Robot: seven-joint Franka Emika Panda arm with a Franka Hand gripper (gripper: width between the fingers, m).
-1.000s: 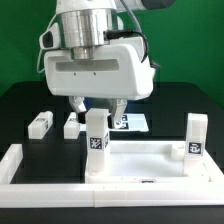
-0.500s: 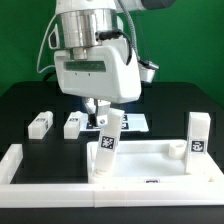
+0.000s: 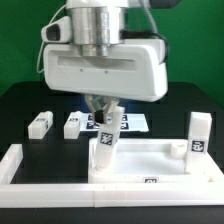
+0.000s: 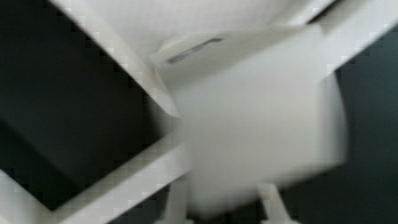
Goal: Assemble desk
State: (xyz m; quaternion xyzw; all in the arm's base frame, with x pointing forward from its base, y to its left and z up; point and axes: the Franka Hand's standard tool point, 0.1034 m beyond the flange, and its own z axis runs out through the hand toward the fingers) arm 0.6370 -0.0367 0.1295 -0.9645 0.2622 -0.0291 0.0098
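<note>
While our pincer [image 3: 104, 108] is shut and empty at the top end of one leg block [image 3: 103, 148], we see that block right under it. Its long way runs up and down, leaning a bit. Its low end rests on the tabletop [image 3: 150, 162] below the pincer.

Your worktop [image 3: 20, 105] carries the tabletop [image 3: 55, 162] in front. A tilted leg [image 3: 104, 148] stands in it, and an upright leg [image 3: 196, 135] stands at its end on the exterior view's right. Behind lies the marker board [image 3: 131, 122], with one loose leg [image 3: 73, 125] and a second loose leg [image 3: 40, 125] on the exterior view's left of it.
</note>
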